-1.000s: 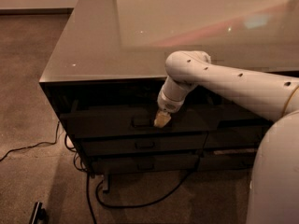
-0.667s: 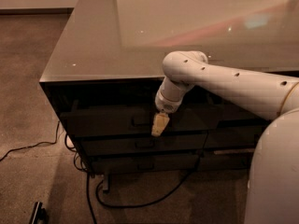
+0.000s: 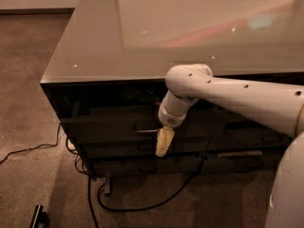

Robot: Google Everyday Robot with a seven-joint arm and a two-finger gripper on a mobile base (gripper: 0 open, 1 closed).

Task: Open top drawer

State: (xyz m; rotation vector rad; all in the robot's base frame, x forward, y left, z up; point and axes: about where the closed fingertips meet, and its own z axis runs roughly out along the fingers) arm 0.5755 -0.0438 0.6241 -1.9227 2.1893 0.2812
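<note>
The top drawer point(image 3: 104, 128) is the tallest dark front under the cabinet's glossy top point(image 3: 142, 37). It stands pulled out a little, with a dark gap and a side rail point(image 3: 76, 109) showing behind its front. Its small loop handle point(image 3: 145, 130) sticks out at the centre. My gripper point(image 3: 164, 141), on the white arm reaching in from the right, is open at the right end of that handle, its tan fingers pointing down in front of the drawer.
Two shallower dark drawer fronts point(image 3: 118, 149) point(image 3: 142, 166) sit below the top drawer. Black cables point(image 3: 133, 205) lie on the carpet under and left of the cabinet. A small dark object point(image 3: 38, 216) lies at the bottom left. My white body point(image 3: 287, 189) fills the lower right.
My gripper has moved toward the camera. The top drawer front has come out of the cabinet.
</note>
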